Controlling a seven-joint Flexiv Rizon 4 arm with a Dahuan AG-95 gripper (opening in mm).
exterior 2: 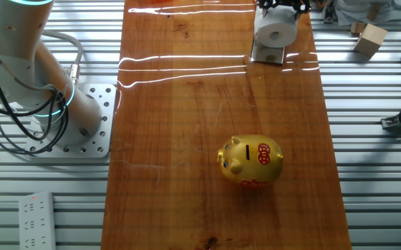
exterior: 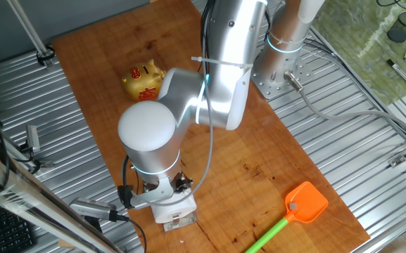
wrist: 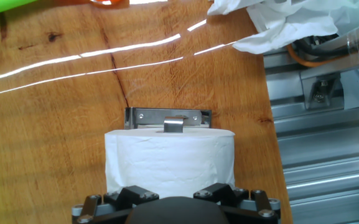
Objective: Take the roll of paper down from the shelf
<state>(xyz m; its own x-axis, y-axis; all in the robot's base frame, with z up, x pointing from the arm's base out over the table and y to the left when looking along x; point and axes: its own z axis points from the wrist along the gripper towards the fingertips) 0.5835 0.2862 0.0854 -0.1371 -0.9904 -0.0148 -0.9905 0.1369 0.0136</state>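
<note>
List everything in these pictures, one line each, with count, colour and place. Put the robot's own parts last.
roll of paper: one, white, on the shelf at the table's end, under the pincer
shelf: one, silvery metal, on the wooden table, holding the roll
piggy bank: one, gold with red marks, mid-table
toy shovel: one, orange head on a green handle, near the table's corner
crumpled paper: one, white, at the table's edge
wooden block: one, pale, on the metal bench beside the table
power strip: one, white, on the metal bench
table: one, brown wood
arm: one, silver, reaching from its base plate to the roll
pincer: one, black, at the roll; whether it grips is unclear
</note>
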